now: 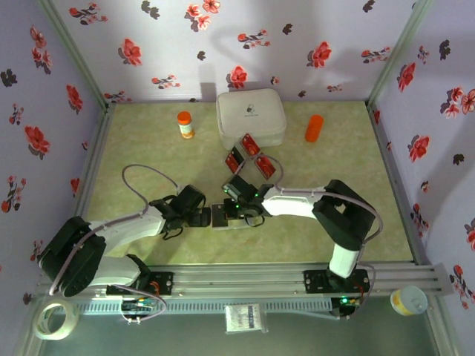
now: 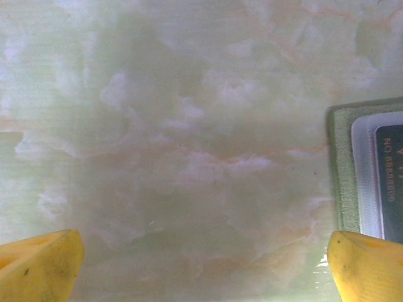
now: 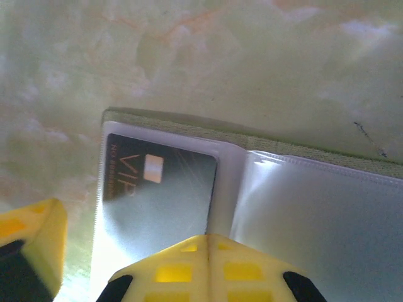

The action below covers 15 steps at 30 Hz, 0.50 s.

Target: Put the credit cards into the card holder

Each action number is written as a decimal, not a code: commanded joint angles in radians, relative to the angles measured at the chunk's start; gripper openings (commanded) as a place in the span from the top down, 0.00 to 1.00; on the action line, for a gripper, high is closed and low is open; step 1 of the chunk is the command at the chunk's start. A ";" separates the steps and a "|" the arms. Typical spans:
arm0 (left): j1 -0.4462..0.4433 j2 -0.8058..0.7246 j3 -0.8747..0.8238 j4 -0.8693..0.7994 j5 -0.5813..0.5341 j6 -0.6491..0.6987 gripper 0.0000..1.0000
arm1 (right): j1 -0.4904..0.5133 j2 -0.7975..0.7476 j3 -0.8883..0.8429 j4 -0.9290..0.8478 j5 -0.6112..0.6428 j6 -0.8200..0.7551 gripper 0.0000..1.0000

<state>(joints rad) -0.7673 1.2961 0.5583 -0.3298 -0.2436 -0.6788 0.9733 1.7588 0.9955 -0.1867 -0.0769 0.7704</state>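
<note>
Holder point(image 1: 225, 216) lies open flat on table point(image 1: 323, 244), pinned between my two claws, long axis left-right.

Left claw point(image 1: 202, 216): just left of holder, jaws spread wide, nothing in them. On left wrist cam the holder's green edge sits right beside my right fingertip point(image 2: 365, 263).

Right claw point(image 3: 206, 244): closed tight, no card between the pads. Tips look to sit over holder's middle by the fold, though the view is too close to be sure of contact.

Contents: left sleeve holds one dark card point(image 3: 157, 182), "VIP" print, fully seated. Right sleeve point(image 3: 315, 207) reads clear, so I call it empty.

Red cards point(image 1: 266, 167): three loose on table, beyond holder, just in front of white case point(image 1: 251, 119), each lying diagonal. They lie up and slightly right of holder, so right claw is the nearer one. I reckon the next pick is right-side work, with wrist turned to match the diagonal. Left claw is placed to steady the holder.

Case is shut; contents unknown.
</note>
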 commanded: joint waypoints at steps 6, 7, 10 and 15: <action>0.008 -0.025 -0.001 -0.005 -0.016 -0.003 0.00 | 0.008 -0.188 -0.030 -0.060 0.080 0.033 0.90; 0.008 -0.026 -0.001 -0.003 -0.016 -0.003 0.00 | 0.009 -0.205 -0.039 -0.065 0.088 0.036 0.89; 0.008 -0.028 0.005 0.001 -0.013 0.000 0.00 | 0.009 -0.268 -0.073 -0.084 0.120 0.048 0.87; 0.008 -0.045 0.007 0.004 -0.005 0.008 0.00 | 0.007 -0.375 -0.139 -0.116 0.193 0.062 0.79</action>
<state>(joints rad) -0.7673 1.2770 0.5583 -0.3248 -0.2432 -0.6785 0.9752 1.4364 0.8928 -0.2462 0.0357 0.8120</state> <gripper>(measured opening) 0.998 0.200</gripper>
